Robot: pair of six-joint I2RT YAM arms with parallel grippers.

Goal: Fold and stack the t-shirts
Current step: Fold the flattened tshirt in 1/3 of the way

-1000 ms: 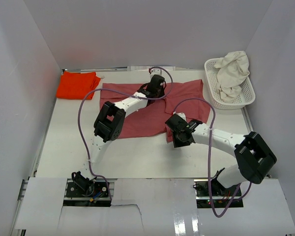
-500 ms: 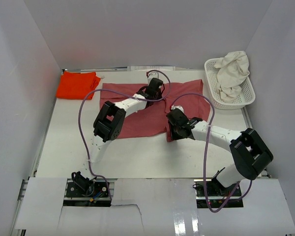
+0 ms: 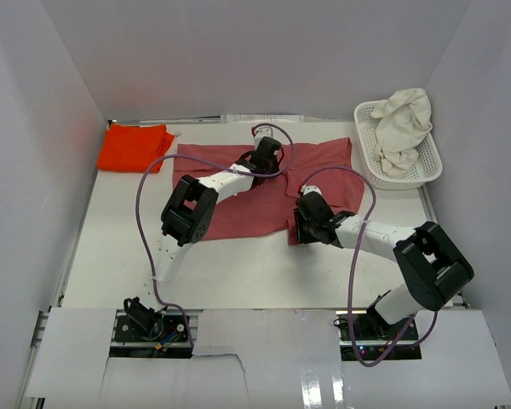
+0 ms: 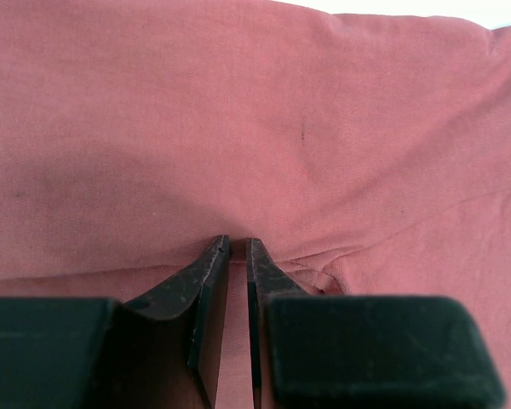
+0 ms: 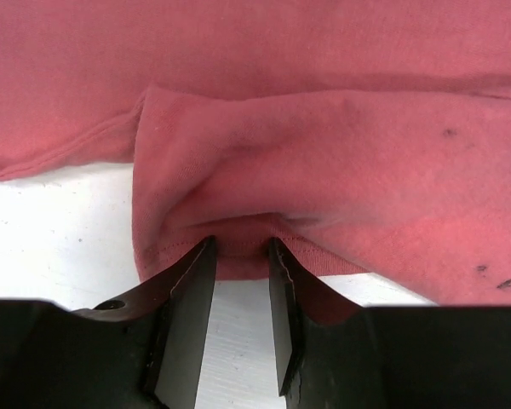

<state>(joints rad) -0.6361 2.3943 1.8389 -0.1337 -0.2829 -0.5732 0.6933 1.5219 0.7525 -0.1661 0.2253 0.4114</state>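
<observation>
Rose-red t-shirt (image 3: 332, 153) touched at two spots
Left tool (image 4: 237, 249) rests slightly open and may slip; right tool (image 5: 240, 247) is open at bunched hem, risking a crooked fold.

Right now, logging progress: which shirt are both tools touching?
The rose-red shirt, spread centrally; the orange shirt lies far left, the white shirt in the basket.

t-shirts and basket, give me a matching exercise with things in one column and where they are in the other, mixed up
Things:
1. rose-red shirt
2. orange shirt
3. cream shirt
4. basket

Places:
a. piled in the basket
b. spread out in the middle
c. far right side
d. folded, far left corner

Pairs: 1-b, 2-d, 3-a, 4-c
</observation>
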